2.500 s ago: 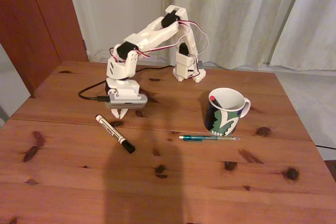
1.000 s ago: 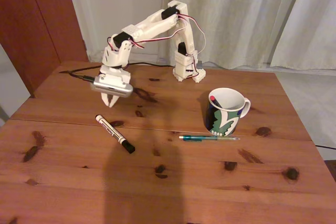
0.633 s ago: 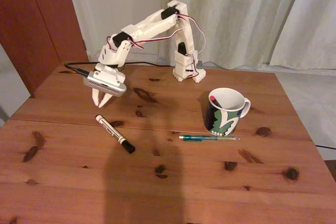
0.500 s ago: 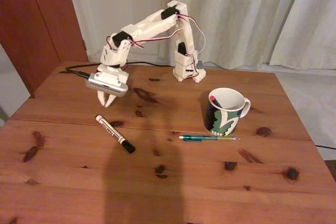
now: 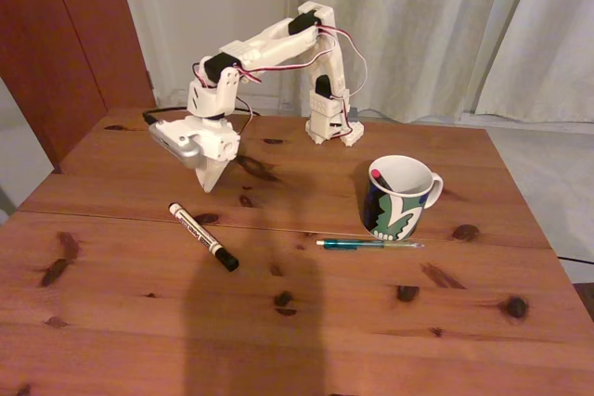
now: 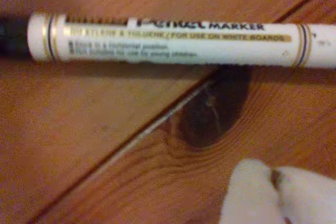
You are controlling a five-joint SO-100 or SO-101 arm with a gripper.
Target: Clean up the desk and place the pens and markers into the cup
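Near the front of the desk (image 5: pixel 306 322) nothing is lying yet; a bit farther back, on the left in the fixed view, the white marker (image 5: pixel 202 236) is lying slanted with its black cap toward the near side; to its right the green pen (image 5: pixel 369 244) is lying flat, just in front of the cup (image 5: pixel 397 195); the black pen with the red tip (image 5: pixel 377 174) is already standing inside the cup. The gripper (image 5: pixel 212 176) is now hanging just behind the far end of the marker, pointing down; a moment ago it was in about the same place but turned another way, so it has been twisting to line up with the marker. In the wrist view the marker (image 6: pixel 173 39) is running across the top and the gripper (image 6: pixel 277 195) is showing at the bottom with its two white tips pressed together and nothing between them. It looks like the arm is getting ready for the marker; it will likely need to spread its fingers before going down; two sticks are still waiting outside the cup.
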